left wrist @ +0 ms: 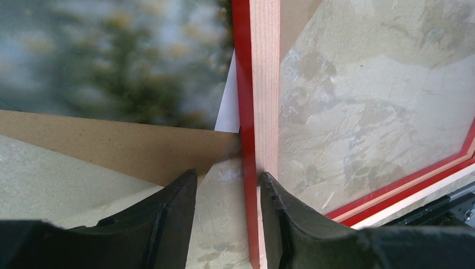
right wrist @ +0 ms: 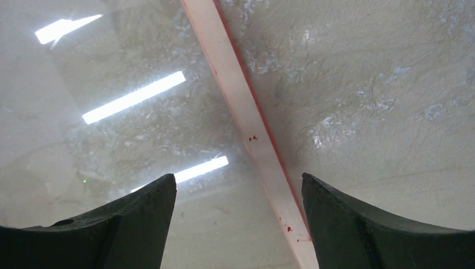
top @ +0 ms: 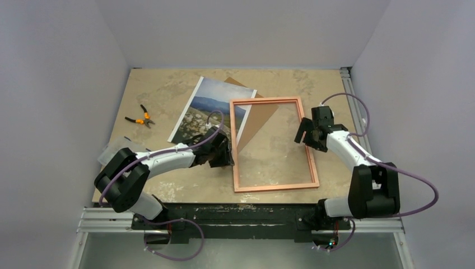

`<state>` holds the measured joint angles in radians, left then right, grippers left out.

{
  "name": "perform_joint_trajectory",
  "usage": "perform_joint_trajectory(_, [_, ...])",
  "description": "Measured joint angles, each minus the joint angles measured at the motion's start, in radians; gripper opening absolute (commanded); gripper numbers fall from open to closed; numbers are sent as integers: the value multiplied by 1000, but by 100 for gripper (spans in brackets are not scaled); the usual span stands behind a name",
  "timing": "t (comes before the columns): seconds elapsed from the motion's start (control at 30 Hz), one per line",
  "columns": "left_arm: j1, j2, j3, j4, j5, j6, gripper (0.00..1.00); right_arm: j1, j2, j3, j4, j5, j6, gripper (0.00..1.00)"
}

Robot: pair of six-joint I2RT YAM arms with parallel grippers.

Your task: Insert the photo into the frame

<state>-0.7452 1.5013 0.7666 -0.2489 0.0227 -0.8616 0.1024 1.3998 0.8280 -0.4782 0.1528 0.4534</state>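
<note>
Our left hand [top: 223,157] sits low at the frame's [top: 266,101] left rail, near its near end. Its fingers [left wrist: 168,218] stand apart with the rail's red edge between them. The outer finger is clear of the rail, so we read this hand as open and holding nothing. Our right hand [top: 305,134] hovers over the frame's right rail, fingers spread wide either side of it, gripping nothing.

A brown board [left wrist: 112,148] lies partly under the frame's far left corner and partly under the photo [top: 210,106]. It shows through the clear pane. Orange-handled pliers [top: 141,116] lie well to the left on the bench [top: 168,89], apart from everything else.

The frame lies flat, pale wood side up. Its long axis runs from the near edge toward the far wall, leaning slightly left at the far end. The photo lies picture side up mostly left of the frame, with its long axis slanting from near left to far right. Its right-hand part runs under the frame's left rail, where a white sliver of paper meets the red edge.

The frame's near short rail lies close to the bench's near edge. Bare bench runs beyond the frame's far rail, in a strip along its right side, and around the pliers.
</note>
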Motion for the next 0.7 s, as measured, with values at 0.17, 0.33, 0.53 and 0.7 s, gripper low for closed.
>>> perform_joint_trajectory(0.17, [-25, -1, -1, 0, -2, -17, 44, 0, -58, 4, -2, -43, 8, 83])
perform_joint_trajectory(0.33, [-56, -2, 2, -6, -10, -28, 46, 0, -74, 8, -5, -82, 13, 83])
perform_joint_trajectory(0.53, [-74, -40, -7, -40, -22, -47, 52, 0, -74, 8, -7, -121, 16, 85])
perform_joint_trajectory(0.7, [-76, -106, -26, -60, -31, -72, 53, 0, -74, 8, -7, -146, 18, 86])
